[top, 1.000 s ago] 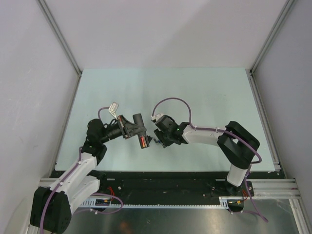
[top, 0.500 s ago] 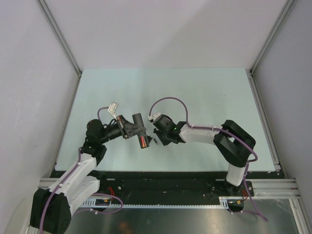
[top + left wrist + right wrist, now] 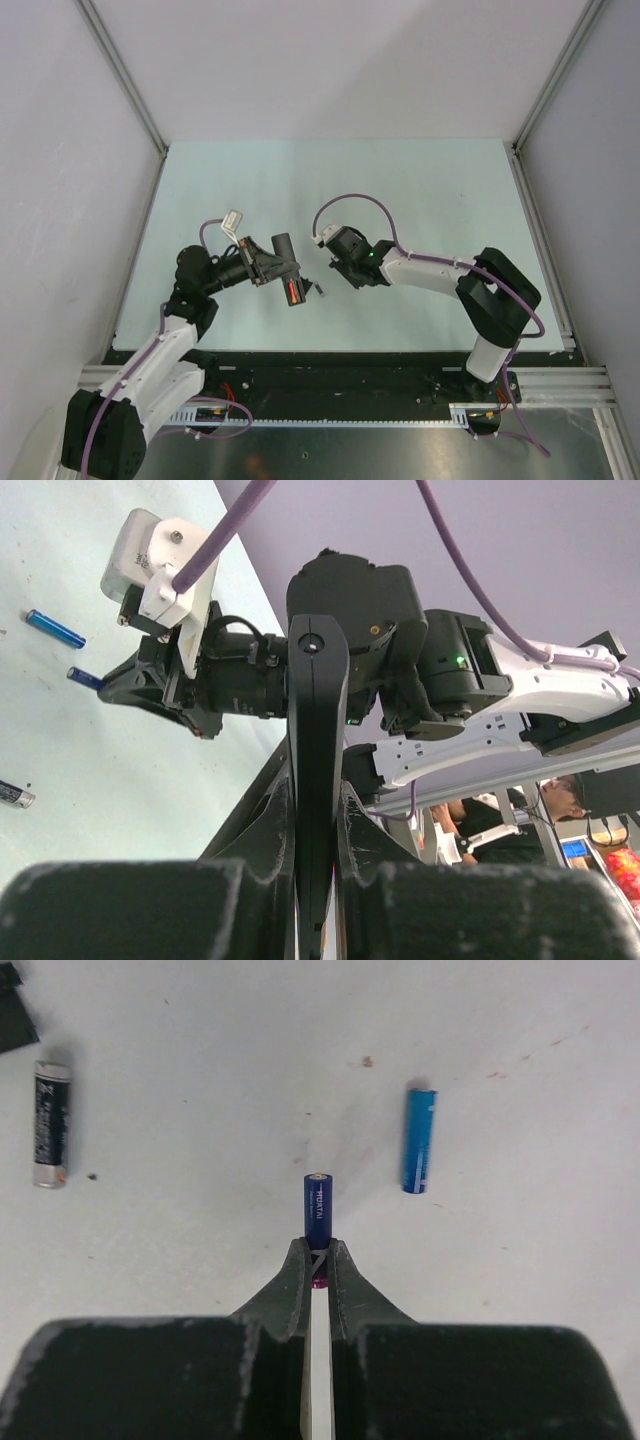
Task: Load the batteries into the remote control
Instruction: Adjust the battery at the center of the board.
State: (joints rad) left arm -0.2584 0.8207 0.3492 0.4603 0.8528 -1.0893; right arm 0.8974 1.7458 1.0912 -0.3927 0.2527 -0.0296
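So left arm (image 3: 160, 345) and right arm (image 3: 430, 270) reach inward, nearly meeting over the table (image 3: 400, 190); left gripper (image 3: 318, 802) clamped on the remote control (image 3: 317, 700); right gripper (image 3: 318, 1260) pinches a dark blue battery (image 3: 318, 1205) by its end (lighter blue battery (image 3: 419, 1140) lies loose nearby).

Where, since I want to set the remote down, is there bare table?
Bare: the far half of the table, from the grippers to the back edge, and the strip right of the right arm. Crowded: near centre, where the left gripper holds the remote, the right gripper a battery, with loose batteries nearby.
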